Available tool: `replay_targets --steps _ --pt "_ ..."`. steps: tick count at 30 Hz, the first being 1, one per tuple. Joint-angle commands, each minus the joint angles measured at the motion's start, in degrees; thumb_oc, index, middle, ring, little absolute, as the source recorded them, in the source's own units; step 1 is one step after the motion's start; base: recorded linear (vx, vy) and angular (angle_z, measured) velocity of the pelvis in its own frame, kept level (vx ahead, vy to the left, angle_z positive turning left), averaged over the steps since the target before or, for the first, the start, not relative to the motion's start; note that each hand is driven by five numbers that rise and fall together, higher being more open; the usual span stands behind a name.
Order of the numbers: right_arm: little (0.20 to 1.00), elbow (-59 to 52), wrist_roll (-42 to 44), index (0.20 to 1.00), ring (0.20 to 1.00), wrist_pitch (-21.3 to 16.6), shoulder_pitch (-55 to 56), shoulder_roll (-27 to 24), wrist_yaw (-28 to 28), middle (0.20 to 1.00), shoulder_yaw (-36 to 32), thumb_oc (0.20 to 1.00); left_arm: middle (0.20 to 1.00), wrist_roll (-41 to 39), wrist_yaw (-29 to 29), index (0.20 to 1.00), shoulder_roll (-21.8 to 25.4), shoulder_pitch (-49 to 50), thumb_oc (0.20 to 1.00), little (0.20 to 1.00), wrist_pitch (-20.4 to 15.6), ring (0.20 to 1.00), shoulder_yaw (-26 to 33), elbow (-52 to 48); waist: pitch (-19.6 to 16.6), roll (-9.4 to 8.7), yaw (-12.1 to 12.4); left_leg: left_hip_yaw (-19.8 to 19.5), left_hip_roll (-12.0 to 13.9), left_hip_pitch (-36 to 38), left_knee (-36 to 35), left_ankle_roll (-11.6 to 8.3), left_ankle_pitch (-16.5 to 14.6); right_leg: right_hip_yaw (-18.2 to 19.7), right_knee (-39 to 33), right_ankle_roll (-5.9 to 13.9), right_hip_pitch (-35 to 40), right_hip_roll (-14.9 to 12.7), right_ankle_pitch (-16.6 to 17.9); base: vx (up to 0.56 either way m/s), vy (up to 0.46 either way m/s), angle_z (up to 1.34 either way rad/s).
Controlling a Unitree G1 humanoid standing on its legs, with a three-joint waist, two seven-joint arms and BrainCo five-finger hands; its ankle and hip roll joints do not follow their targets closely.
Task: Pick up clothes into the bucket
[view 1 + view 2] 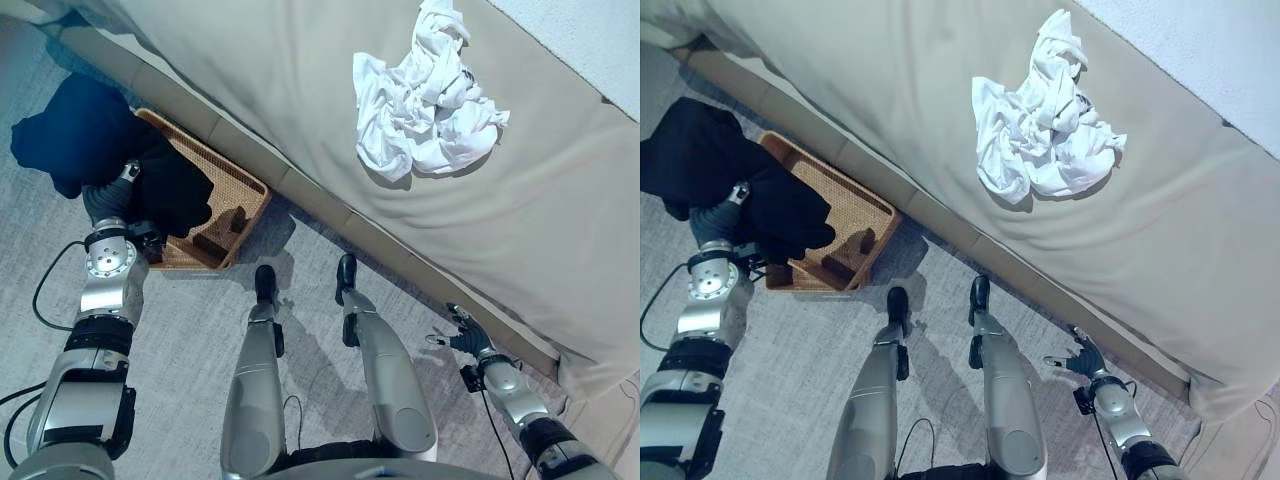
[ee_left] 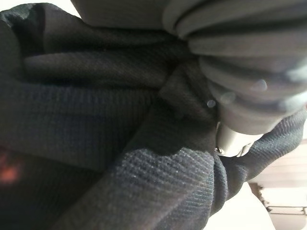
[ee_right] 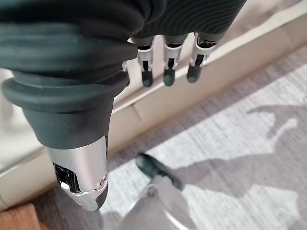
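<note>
Left hand point(image 1: 128, 178) buried in a dark garment point(image 1: 75, 130), fingers curled round it. In the left wrist view, ribbed cover and a silver thumb point(image 2: 230, 139) pressed against dark knit folds point(image 2: 96, 120), waffle-textured and heavy. Garment bunched in a rounded heap, hanging partly over the near-left rim of a woven basket point(image 1: 235, 195) and partly out over the grey carpeted floor point(image 1: 190, 340). Basket rectangular, brown wicker, shallow, with a cut-out handle in its end wall; set on the floor right against the base edge of the bed point(image 1: 250, 80), one long side tucked along that edge. Open weave of the basket bottom bare toward its right corner.

Right hand point(image 1: 463, 330) low at the right, near the bed's base edge further along, fingers point(image 3: 167, 72) straight and spread, holding nothing, with carpet below.

White clothes point(image 1: 425, 95) crumpled in a loose, wrinkled pile on top of the bed, well in from the bed's near edge and well apart from the basket. Bed cover wrinkled, beige, loose, with a padded band running along its lower side. Open carpet stretching between basket and right hand, short-piled and mottled grey.
</note>
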Motion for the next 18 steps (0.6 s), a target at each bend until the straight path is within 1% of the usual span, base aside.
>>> replay_targets --steps 1,3,4,5,6,7,8,9,10,11,12,13,15,16,17,18 --pt "1.0 -2.86 3.92 1.0 1.0 -2.27 0.0 -1.19 -2.93 1.0 2.2 1.0 0.2 -5.01 1.73 0.2 4.08 -2.64 0.2 0.2 -4.07 0.2 1.77 1.8 -1.08 -3.37 -0.85 -1.6 -1.73 -4.24 7.59 1.94 -4.2 -0.38 4.94 3.77 -0.41 -3.16 -3.83 -0.01 0.026 -0.04" --pt "1.0 -3.79 4.61 1.0 1.0 -2.73 -0.5 -1.06 -3.58 1.0 2.46 1.0 0.2 -6.95 1.79 0.2 4.08 -3.37 0.2 0.2 -3.89 0.2 2.07 3.27 -1.08 -4.34 -0.97 -1.73 -1.43 -6.5 8.87 1.95 -4.7 -0.33 5.02 3.91 -2.3 -2.72 -3.52 0.0 0.008 -0.03" --pt "1.0 -3.78 4.61 1.0 1.0 -2.73 -0.54 -1.05 -3.58 1.0 2.46 1.0 0.2 -7.0 1.74 0.2 4.12 -3.43 0.2 0.2 -3.91 0.2 2.06 3.32 -1.08 -4.33 -0.96 -1.73 -1.41 -6.61 8.99 1.95 -4.75 -0.33 5.07 3.91 -2.38 -2.7 -3.53 0.0 0.0 0.0" --pt "1.0 -5.39 5.59 1.0 1.0 -3.11 -0.71 -1.11 -4.12 1.0 2.67 1.0 0.2 -9.44 1.32 0.2 4.15 -4.2 0.2 0.2 -3.57 0.2 2.16 5.09 -1.08 -5.49 -1.22 -2.02 -1.15 -9.32 10.51 1.89 -5.2 -0.61 5.14 4.2 -4.46 -2.55 -3.31 0.0 0.0 0.0" --pt "1.0 -5.12 6.08 1.0 1.0 -3.21 -1.05 -1.03 -4.33 1.0 2.9 1.0 0.573 -9.96 0.98 0.573 4.23 -4.9 0.573 0.573 -3.0 0.573 1.74 6.89 -1.08 -5.78 -1.32 -2.2 -1.13 -10.09 10.94 1.91 -5.32 -0.73 5.13 4.24 -5.08 -2.36 -3.22 0.0 0.01 -0.05" --pt "1.0 -4.97 6.45 1.0 1.0 -3.24 -1.45 -1.03 -4.69 1.0 3.07 1.0 1.0 -10.74 0.92 1.0 4.11 -5.67 1.0 1.0 -2.22 1.0 1.58 9.39 -1.08 -6.15 -1.49 -2.3 -1.03 -10.72 11.27 1.95 -5.52 -0.9 5.12 4.34 -5.66 -2.22 -3.1 0.01 0.031 -0.04" --pt "1.0 -4.8 6.74 1.0 1.0 -3.15 -1.81 -0.92 -4.84 1.0 3.45 1.0 1.0 -12.38 0.56 1.0 3.75 -6.98 1.0 1.0 -1.08 1.0 1.25 12.16 -1.08 -6.41 -1.58 -2.33 -0.8 -11.46 12.0 1.98 -5.86 -0.99 5.14 4.43 -5.95 -2.15 -3.04 0.09 0.019 -0.02" --pt "1.0 -4.76 6.91 1.0 1.0 -2.92 -1.83 -1.01 -5.04 1.0 3.87 1.0 1.0 -13.3 0.15 1.0 3.56 -7.41 1.0 1.0 -0.52 1.0 0.79 12.97 -1.08 -6.4 -1.5 -2.74 -0.54 -10.57 12.56 1.89 -7.85 -0.77 5.54 4.92 -5.13 -1.7 -4.54 0.02 0.024 0.03" --pt "1.0 -5.52 7.09 1.0 1.0 -2.71 -2.15 -1.13 -5.34 1.0 3.65 1.0 1.0 -14.66 0.12 1.0 3.03 -7.75 1.0 1.0 -0.19 1.0 1.14 12.97 -1.08 -6.75 -1.72 -2.41 -0.82 -12.32 12.34 2.08 -6.01 -1.27 4.74 4.55 -6.46 -1.97 -2.88 0.09 0.011 0.01" --pt "1.0 -5.83 7.05 1.0 1.0 -2.58 -1.97 -1.14 -5.57 1.0 3.92 1.0 1.0 -15.24 -0.18 1.0 2.67 -7.51 1.0 1.0 0.62 1.0 1.26 14.19 -1.08 -6.67 -1.53 -2.97 -0.5 -11.11 12.61 1.92 -7.94 -1.02 5.05 5.04 -5.31 -1.52 -4.38 -0.06 0.029 -0.04" --pt "1.0 -6.79 7.11 1.0 1.0 -2.62 -2.31 -1.39 -6.09 1.0 3.63 1.0 1.0 -15.87 -0.05 1.0 2.18 -7.67 1.0 1.0 1.09 1.0 1.69 14.74 -1.08 -6.86 -1.63 -2.65 -0.81 -12.29 11.97 2.06 -6.02 -1.55 4.16 4.58 -6.3 -1.89 -2.8 0.09 0.001 -0.08" --pt "1.0 -6.71 7.09 1.0 1.0 -2.59 -2.1 -1.39 -6.07 1.0 3.81 1.0 1.0 -15.88 -0.04 1.0 2.14 -7.41 1.0 1.0 1.12 1.0 1.66 14.84 -1.08 -6.66 -1.46 -3.1 -0.52 -11.02 12.29 1.91 -7.91 -1.22 4.68 5.03 -5.22 -1.48 -4.33 0.01 0.026 -0.05" --pt "1.0 -9.58 6.56 1.0 1.0 -2.96 -2.54 -1.83 -7.63 1.0 3.45 1.0 1.0 -14.84 1.15 1.0 0.88 -6.84 1.0 1.0 2.39 1.0 2.64 16.52 -1.08 -6.72 -1.54 -3.02 -0.43 -10.74 11.85 1.95 -7.82 -1.34 4.02 4.91 -4.98 -1.49 -4.12 0.01 0.039 -0.03" --pt "1.0 -11.14 5.93 1.0 1.0 -3.0 -2.89 -2.23 -7.93 1.0 3.49 1.0 1.0 -14.22 1.24 1.0 0.64 -7.07 1.0 1.0 3.05 1.0 2.92 17.51 -1.08 -6.93 -1.81 -2.4 -0.68 -11.68 11.28 2.11 -5.94 -1.72 3.19 4.38 -5.8 -1.88 -2.54 0.0 0.027 -0.04" --pt "1.0 -11.07 5.92 1.0 1.0 -2.97 -2.65 -2.22 -7.9 1.0 3.7 1.0 1.0 -14.23 1.25 1.0 0.61 -6.78 1.0 1.0 3.08 1.0 2.89 17.63 -1.08 -6.72 -1.62 -2.87 -0.38 -10.38 11.58 1.96 -7.79 -1.37 3.7 4.83 -4.69 -1.46 -4.05 -0.08 0.03 -0.02" --pt "1.0 -12.74 4.99 1.0 1.0 -3.2 -3.27 -2.74 -8.13 1.0 3.9 1.0 1.0 -14.17 1.63 1.0 0.62 -6.87 1.0 1.0 3.19 1.0 3.71 18.67 -1.08 -6.93 -1.76 -2.28 -0.62 -11.43 11.23 2.13 -6.01 -1.68 2.89 4.28 -5.5 -1.9 -2.48 0.0 0.0 0.0"
